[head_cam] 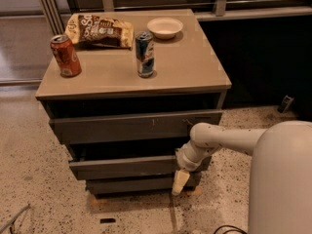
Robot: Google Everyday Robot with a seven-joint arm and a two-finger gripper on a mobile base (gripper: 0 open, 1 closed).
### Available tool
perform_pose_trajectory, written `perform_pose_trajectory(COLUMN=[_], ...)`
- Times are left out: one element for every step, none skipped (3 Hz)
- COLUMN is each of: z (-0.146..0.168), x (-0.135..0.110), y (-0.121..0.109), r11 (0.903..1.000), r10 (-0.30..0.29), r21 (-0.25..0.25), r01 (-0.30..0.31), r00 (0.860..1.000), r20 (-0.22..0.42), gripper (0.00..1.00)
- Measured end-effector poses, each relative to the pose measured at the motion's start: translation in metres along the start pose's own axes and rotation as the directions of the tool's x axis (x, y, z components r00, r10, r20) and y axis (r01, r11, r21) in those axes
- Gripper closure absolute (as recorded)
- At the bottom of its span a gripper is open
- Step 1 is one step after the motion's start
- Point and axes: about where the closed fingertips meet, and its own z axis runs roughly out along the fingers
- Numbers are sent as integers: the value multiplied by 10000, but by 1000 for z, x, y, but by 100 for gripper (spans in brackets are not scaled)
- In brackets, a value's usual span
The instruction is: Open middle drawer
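The cabinet has three dark grey-brown drawer fronts. The middle drawer (122,167) is a plain flat panel between the widest scratched front (131,126) above and the narrowest front (131,184) below. It stands a little out from the cabinet, with a dark gap above it. My gripper (180,182) hangs from the white arm (224,138) at the right end of the middle drawer, its cream fingers (179,181) pointing down over the bottom front.
On the cabinet top (185,67) stand a red soda can (65,55), a blue can (145,53), a chip bag (100,30) and a white bowl (165,27). Speckled floor (34,179) lies around. My white body (282,179) fills the lower right.
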Motion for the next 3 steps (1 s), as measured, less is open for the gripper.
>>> perform_pose_trajectory(z=[1,-1,-11], x=[-2,-1,0], y=[24,48,71], r11=[9960,9850,9696], r10=[77,170,186], r21=[-887,-1717,-2439], r01=[-78,-180,-216], r00=[10000,9998,9997], r20=[-13,-71,-145], gripper=[0,0,0])
